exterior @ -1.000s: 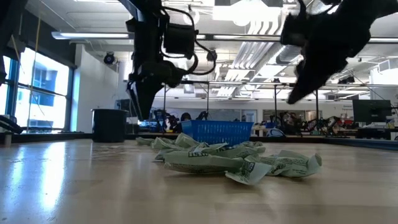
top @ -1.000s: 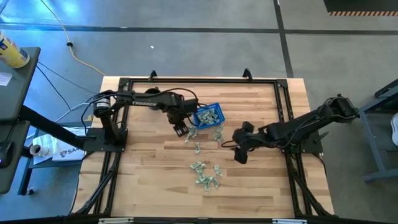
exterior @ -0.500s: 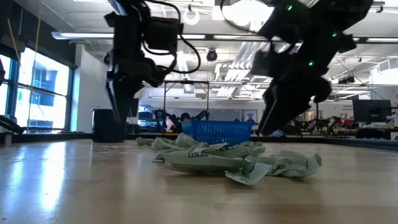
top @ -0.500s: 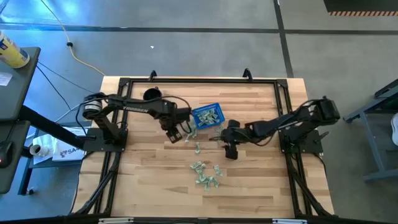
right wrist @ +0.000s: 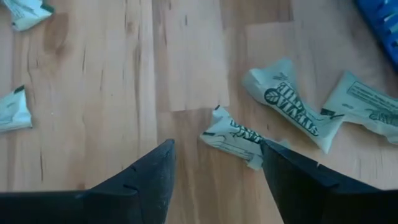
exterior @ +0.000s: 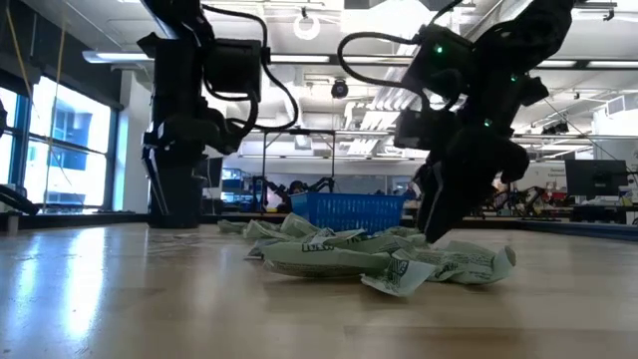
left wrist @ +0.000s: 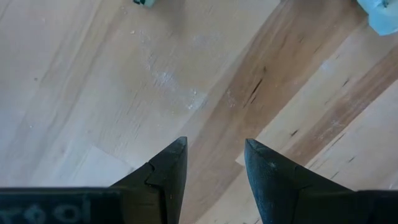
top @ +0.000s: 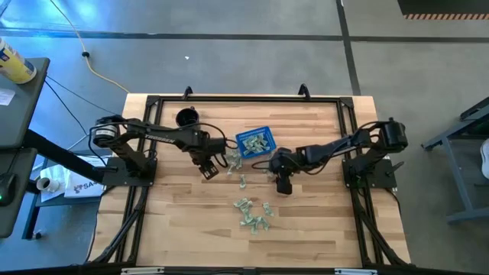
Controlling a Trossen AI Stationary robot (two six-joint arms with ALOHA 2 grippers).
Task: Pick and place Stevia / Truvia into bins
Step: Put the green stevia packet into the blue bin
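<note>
Pale green and white Stevia packets lie flat on the wood: a few loose ones [top: 243, 182] near the blue basket [top: 254, 142], a cluster [top: 252, 214] nearer the front edge, and some inside the basket. My right gripper [top: 283, 183] is open and low over the loose packets. In its wrist view one packet [right wrist: 235, 137] lies just ahead of the fingers, with others [right wrist: 292, 106] beyond. My left gripper [top: 208, 169] is open over bare wood, left of the basket, with a packet's edge [left wrist: 380, 15] off to one side.
A black round cup [top: 186, 117] stands near the far left of the table. A black frame [top: 244, 98] runs round the tabletop. Bare wood lies to the left and along the near edge. The low view shows the packet cluster [exterior: 379, 257] in front of the basket [exterior: 347, 211].
My left gripper has drawn away from the basket toward the table's left and near side, staying open. My right gripper has moved toward the table's left, in over the loose packets beside the basket, and has come down lower. The packets lie as before.
</note>
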